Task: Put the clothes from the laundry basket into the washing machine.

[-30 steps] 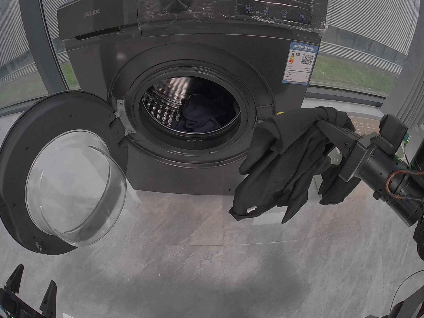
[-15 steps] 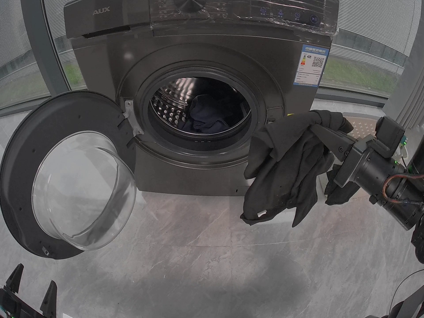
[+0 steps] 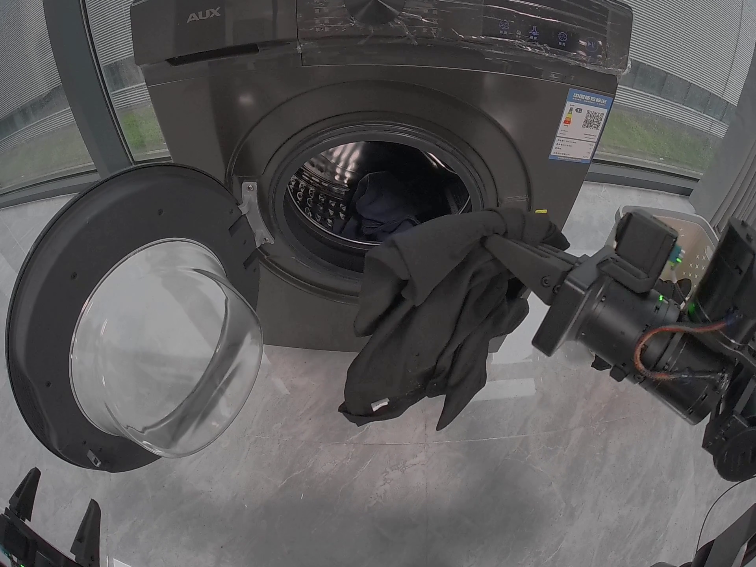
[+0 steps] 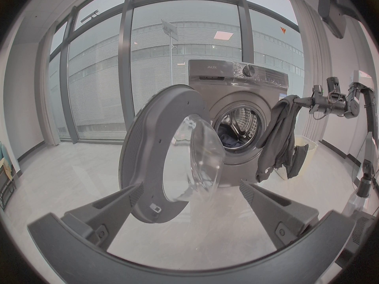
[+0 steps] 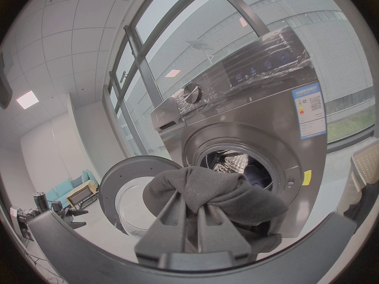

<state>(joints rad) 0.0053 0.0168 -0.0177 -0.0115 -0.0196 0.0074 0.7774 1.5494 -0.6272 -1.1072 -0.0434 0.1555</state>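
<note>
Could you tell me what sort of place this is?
Likely an office-style test room rather than a home laundry: the washing machine stands before floor-to-ceiling windows on a polished stone-look floor.

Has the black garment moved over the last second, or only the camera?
Yes. The black garment, held by the right tool, moved to the robot's left: it hung beside the drum opening; now it overlaps the opening's rim.

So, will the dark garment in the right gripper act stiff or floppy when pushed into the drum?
Probably floppy: the dark garment hangs in loose folds below the right gripper. Likely light, since a pinch of the fingers alone holds it. Its hanging end may catch on the drum opening.
</note>
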